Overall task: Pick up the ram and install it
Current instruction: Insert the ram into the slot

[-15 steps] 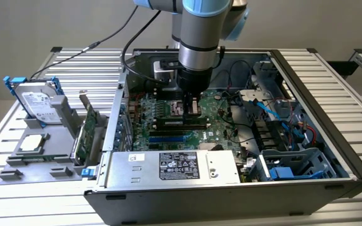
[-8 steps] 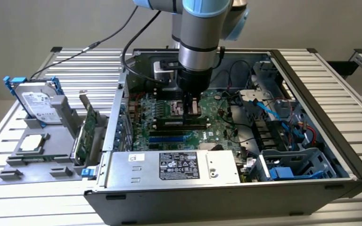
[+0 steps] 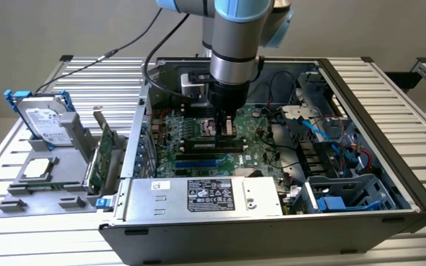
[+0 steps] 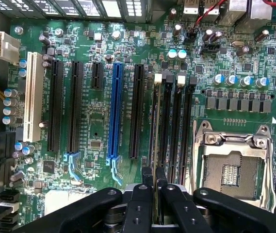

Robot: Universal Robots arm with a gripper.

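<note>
My arm (image 3: 235, 50) reaches almost straight down into the open metal computer case (image 3: 390, 172), with the wrist vertical and the gripper (image 4: 154, 180) low over the green motherboard (image 4: 94, 131). My black, blocky fingers (image 4: 147, 178) are pinched together on the ram (image 4: 154, 126), a thin green stick seen edge-on that runs straight out from between them. It lies along the long black memory slots (image 4: 177, 126), on the side farthest from the square, metal-framed processor socket (image 4: 232, 165). It seems to sit in a slot there, though I cannot tell how deep.
</note>
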